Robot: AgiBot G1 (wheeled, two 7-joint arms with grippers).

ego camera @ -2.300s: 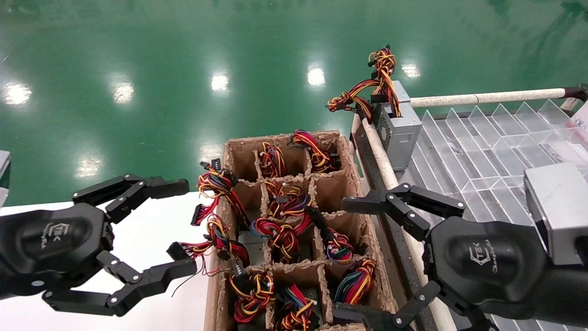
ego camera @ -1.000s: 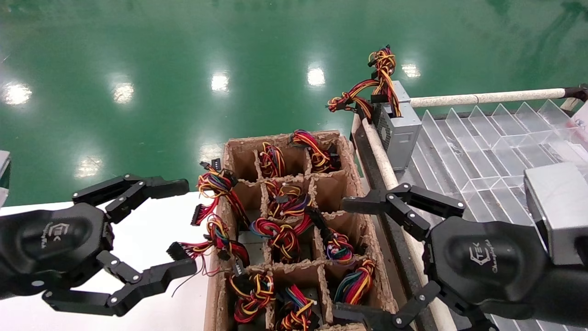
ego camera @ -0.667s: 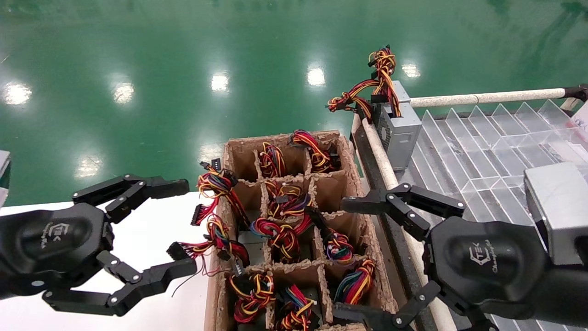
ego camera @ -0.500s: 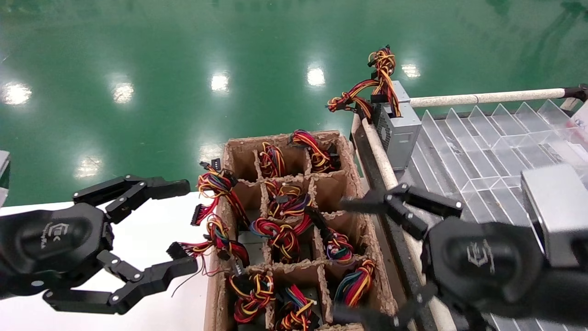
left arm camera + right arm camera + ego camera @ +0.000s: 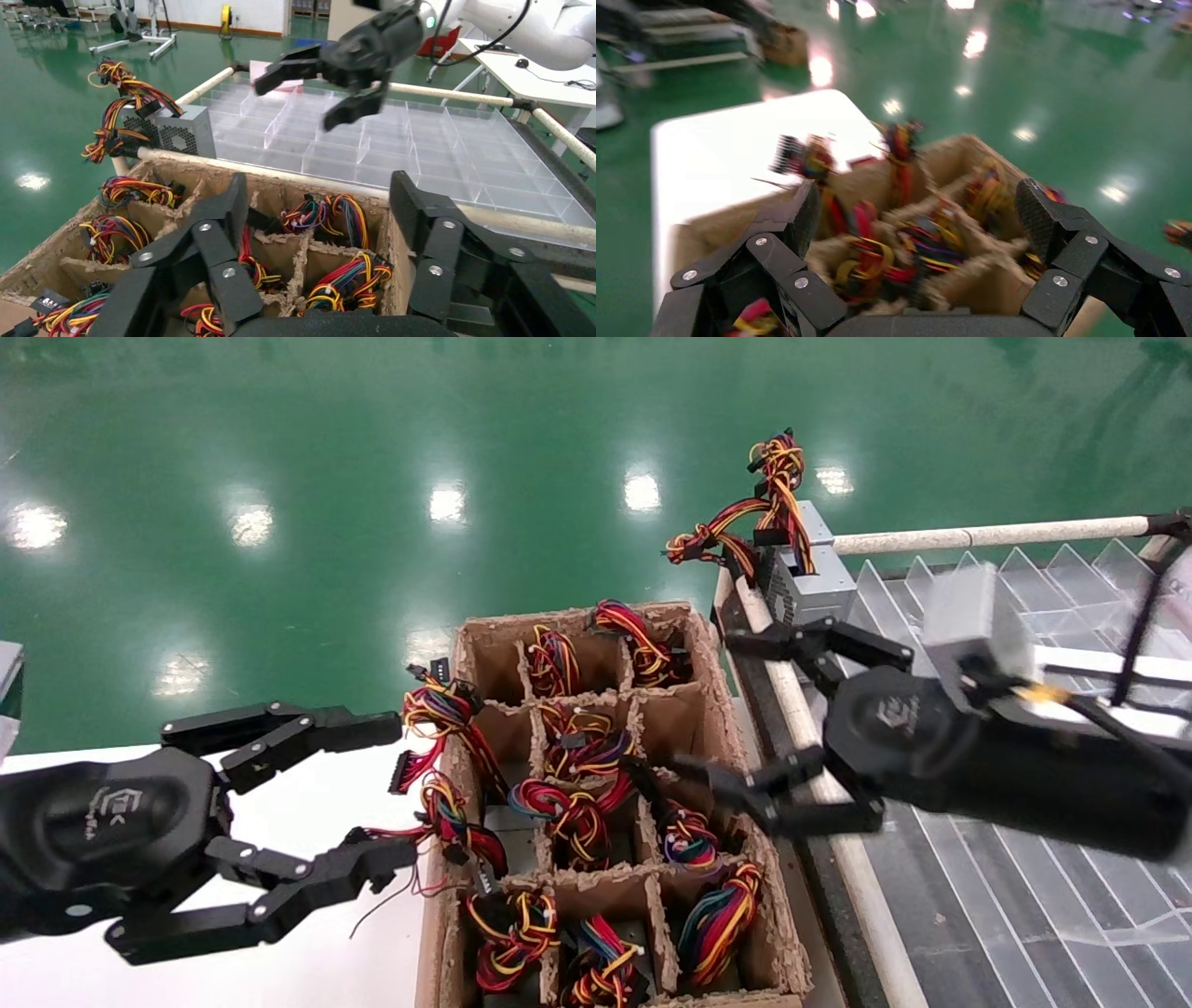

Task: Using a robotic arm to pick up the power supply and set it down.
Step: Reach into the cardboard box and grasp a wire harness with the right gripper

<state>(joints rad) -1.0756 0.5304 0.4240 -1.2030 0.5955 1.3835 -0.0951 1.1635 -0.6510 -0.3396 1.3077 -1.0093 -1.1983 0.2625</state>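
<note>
One grey power supply (image 5: 812, 590) stands upright at the far left corner of the clear tray, its red, yellow and black wires (image 5: 775, 477) sticking up; it also shows in the left wrist view (image 5: 176, 130). More wire bundles (image 5: 570, 814) fill the cells of the cardboard crate (image 5: 466, 649). My right gripper (image 5: 722, 710), with the silver block (image 5: 968, 612) behind it, hangs open over the crate's right edge, holding nothing. Its wrist view looks down on blurred crate cells (image 5: 989, 281) between the open jaws (image 5: 917, 196). My left gripper (image 5: 396, 791) stays open beside the crate's left wall.
A clear plastic divider tray (image 5: 1024, 589) lies to the right of the crate, framed by padded rails (image 5: 987, 535). The white table (image 5: 354, 980) lies under my left arm. Loose connectors (image 5: 410, 770) hang over the crate's left wall. Green floor lies beyond.
My right gripper has swung away from the near edge, farther out and leftward over the crate's right edge, still open. The left gripper has closed slightly.
</note>
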